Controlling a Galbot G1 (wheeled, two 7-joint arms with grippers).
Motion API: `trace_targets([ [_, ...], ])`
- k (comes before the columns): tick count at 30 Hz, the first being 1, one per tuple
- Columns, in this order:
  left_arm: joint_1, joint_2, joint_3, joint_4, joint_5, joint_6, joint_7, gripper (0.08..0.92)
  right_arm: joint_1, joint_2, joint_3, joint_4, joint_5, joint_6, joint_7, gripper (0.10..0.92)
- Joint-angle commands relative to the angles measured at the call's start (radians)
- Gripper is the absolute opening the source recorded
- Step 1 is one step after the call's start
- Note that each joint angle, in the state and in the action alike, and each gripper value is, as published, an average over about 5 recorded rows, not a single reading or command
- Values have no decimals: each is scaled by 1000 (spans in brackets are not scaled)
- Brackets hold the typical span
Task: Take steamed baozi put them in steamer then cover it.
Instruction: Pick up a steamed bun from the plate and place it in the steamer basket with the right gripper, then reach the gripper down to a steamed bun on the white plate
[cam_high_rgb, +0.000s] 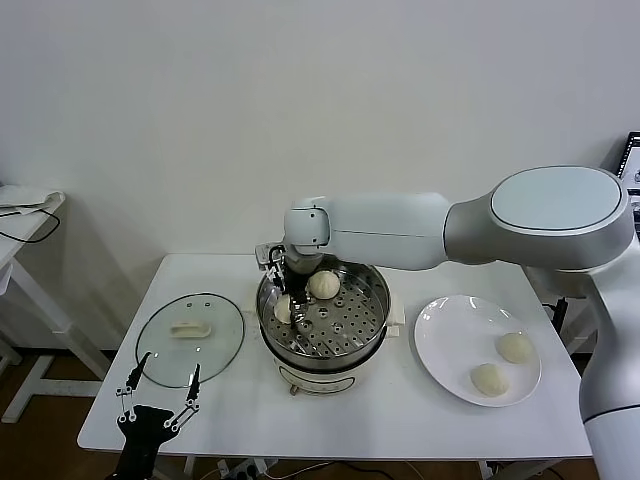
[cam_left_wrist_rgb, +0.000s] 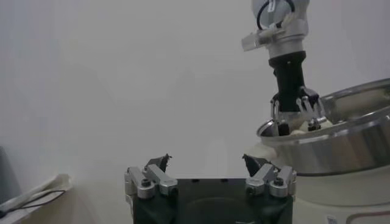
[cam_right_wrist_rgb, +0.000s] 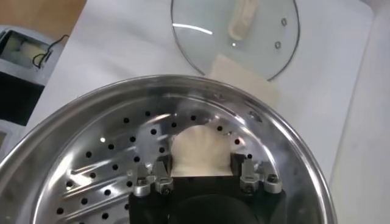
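The steamer (cam_high_rgb: 372, 318) stands mid-table, its perforated tray showing in the right wrist view (cam_right_wrist_rgb: 109, 170). My right gripper (cam_high_rgb: 291, 304) reaches down into it at the left side. Its fingers stand open close on either side of a baozi (cam_right_wrist_rgb: 201, 149) that rests on the tray (cam_high_rgb: 282, 310). A second baozi (cam_high_rgb: 323, 284) lies further back in the steamer. Two more baozi (cam_high_rgb: 515, 347) (cam_high_rgb: 489, 379) sit on the white plate (cam_high_rgb: 445, 335). The glass cover (cam_high_rgb: 160, 345) lies flat left of the steamer. My left gripper (cam_high_rgb: 160, 388) hovers open near the cover's front edge, holding nothing.
The steamer's cream base (cam_high_rgb: 310, 380) faces the table's front. A side table with a cable (cam_high_rgb: 25, 215) stands at far left. From the left wrist, my left gripper (cam_left_wrist_rgb: 207, 161) sees the right gripper (cam_left_wrist_rgb: 297, 119) inside the steamer (cam_left_wrist_rgb: 347, 143).
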Motion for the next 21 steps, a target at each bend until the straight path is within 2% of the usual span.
trace_targets([
  [1, -1, -3, 1, 1, 1, 2, 0, 823, -2, -13, 15, 15, -5, 1, -20, 761],
  [4, 0, -4, 1, 0, 1, 3, 0, 823, 24, -67, 47, 58, -30, 2, -57, 811],
  [7, 1, -4, 0, 0, 1, 4, -1, 823, 67, -153, 89, 119, -75, 16, -122, 821],
  [11, -2, -1, 2, 2, 2, 7, 0, 823, 148, -334, 123, 205, -182, 74, -262, 822],
  [15, -5, 1, 8, 4, 3, 9, 0, 823, 207, -535, 134, 226, -283, 168, -368, 823],
  [21, -4, 2, 13, 5, 6, 9, 0, 823, 195, -785, 99, 217, -373, 265, -403, 823],
])
